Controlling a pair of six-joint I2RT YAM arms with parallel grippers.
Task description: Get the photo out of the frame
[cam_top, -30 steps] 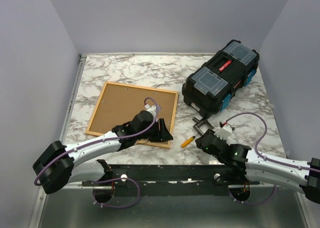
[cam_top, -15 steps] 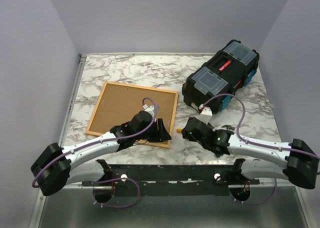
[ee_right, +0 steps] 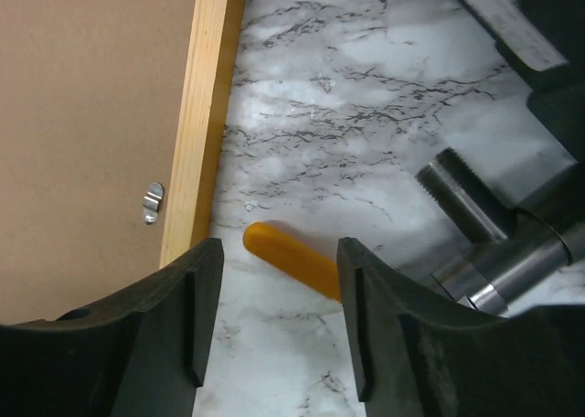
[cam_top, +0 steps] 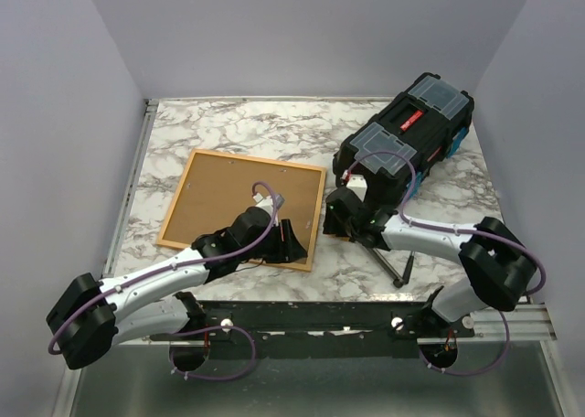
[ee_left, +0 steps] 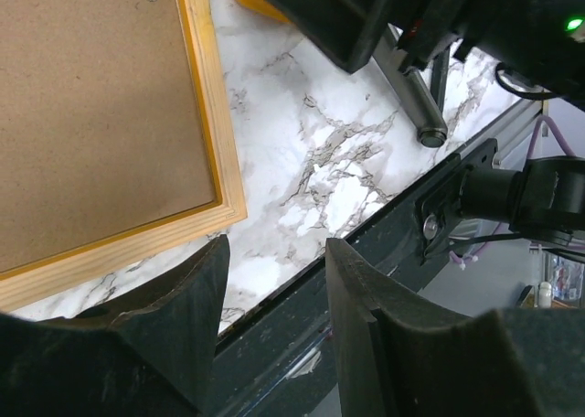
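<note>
Nearest the arm bases: left gripper (ee_left: 274, 257) over the frame's near right corner. Jaws moderately apart, nothing between them; bare marble and the table's edge show through the gap.

Frame (cam_top: 256, 160) lies flat on the left half of the table, back up. Pale wood-coloured back, with bright orange along its inner and outer edges. Photo (cam_top: 228, 197) sits inside the frame, face down. Only its brown board back shows; the picture side is hidden. A small metal clip (ee_right: 153, 202) lies over the board close to the frame's right rail.

Right of that rail: right gripper (ee_right: 279, 252), reaching in from the right arm, whose elbow is bent over the table's near right part. Jaws apart, holding nothing. Through the gap, an orange stick (ee_right: 291, 260) lies on the marble just beside the frame's right rail; whether the fingers touch it cannot be told.

Just right of the stick: a metal tool (ee_right: 494, 243) with a threaded rod, lying on the marble and partly under the right arm in the top view.

Farthest: black toolbox (cam_top: 407, 143), set diagonally on the far right of the table, lid closed, only a small gap from the frame.
</note>
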